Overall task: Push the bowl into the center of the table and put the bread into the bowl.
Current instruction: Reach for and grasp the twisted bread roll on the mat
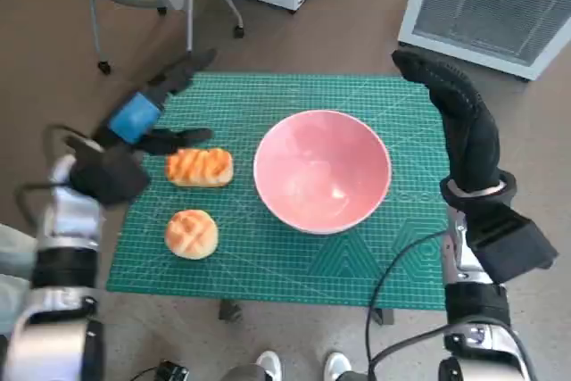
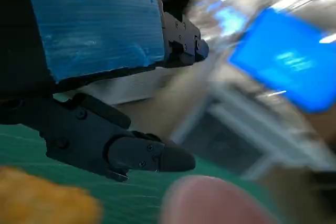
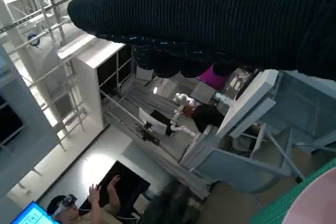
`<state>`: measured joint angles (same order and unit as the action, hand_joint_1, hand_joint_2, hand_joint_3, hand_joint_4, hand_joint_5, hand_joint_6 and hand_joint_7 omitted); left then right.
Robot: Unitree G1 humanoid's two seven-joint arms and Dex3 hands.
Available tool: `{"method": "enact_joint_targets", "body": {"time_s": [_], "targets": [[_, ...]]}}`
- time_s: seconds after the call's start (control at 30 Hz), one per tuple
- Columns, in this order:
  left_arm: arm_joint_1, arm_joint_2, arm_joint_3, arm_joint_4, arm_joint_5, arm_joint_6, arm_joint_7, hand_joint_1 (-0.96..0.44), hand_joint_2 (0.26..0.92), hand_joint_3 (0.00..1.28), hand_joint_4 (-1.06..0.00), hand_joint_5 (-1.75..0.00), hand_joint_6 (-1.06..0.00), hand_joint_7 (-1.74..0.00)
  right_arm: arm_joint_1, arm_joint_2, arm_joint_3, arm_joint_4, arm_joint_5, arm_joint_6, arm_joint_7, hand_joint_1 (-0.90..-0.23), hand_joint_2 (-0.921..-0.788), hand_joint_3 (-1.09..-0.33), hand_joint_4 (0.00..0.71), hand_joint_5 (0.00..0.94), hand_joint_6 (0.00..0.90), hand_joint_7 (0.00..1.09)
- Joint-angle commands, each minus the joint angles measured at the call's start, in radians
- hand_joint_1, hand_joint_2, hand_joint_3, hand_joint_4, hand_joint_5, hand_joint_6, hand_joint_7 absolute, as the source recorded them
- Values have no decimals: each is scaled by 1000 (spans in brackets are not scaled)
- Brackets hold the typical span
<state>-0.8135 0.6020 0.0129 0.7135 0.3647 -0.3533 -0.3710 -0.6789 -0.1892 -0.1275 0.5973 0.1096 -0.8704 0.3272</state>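
A pink bowl (image 1: 322,169) sits on the green cutting mat (image 1: 268,256), a little right of its middle. Two breads lie left of it: a long striped loaf (image 1: 199,167) and a round bun (image 1: 191,234) nearer the front edge. My left hand (image 1: 147,111) hovers over the mat's left side just beyond the long loaf, fingers spread and holding nothing; the thumb (image 1: 178,139) lies close above the loaf. In the left wrist view the loaf (image 2: 42,200) and the bowl's rim (image 2: 210,203) show blurred. My right hand (image 1: 455,104) stands open at the mat's right edge, beside the bowl.
A chair's legs (image 1: 169,6) stand beyond the table's far left. White appliances (image 1: 486,6) stand on the floor at the far right. A person's shoes (image 1: 299,368) show at the table's near edge. The right wrist view shows a person (image 3: 92,203) seated across the room.
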Motion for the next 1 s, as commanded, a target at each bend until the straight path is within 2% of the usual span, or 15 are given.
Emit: {"method": "enact_joint_targets", "body": {"time_s": [0.03,0.37,0.67,1.0], "targets": [[-48,14,-95,7,82,122,-27,-528,772,3,-139,-1,-338,-32,27,1,16,-5,-19,8,-11,-793,-921,-803,124,0,-1,440],[-108,-9,-229,108,162,240,-32,-307,725,0,-129,0,-321,-6,15,-4,26,10,-1,5,1,-791,-921,-817,122,0,-1,431],[-127,-47,-312,139,210,332,-37,-247,718,0,-121,0,-312,0,15,0,31,17,5,9,1,-791,-921,-818,121,0,-1,429],[-148,-84,-385,254,248,316,-1,-228,715,0,-116,0,-298,0,21,2,30,13,14,15,1,-791,-921,-818,121,0,-1,428]]}}
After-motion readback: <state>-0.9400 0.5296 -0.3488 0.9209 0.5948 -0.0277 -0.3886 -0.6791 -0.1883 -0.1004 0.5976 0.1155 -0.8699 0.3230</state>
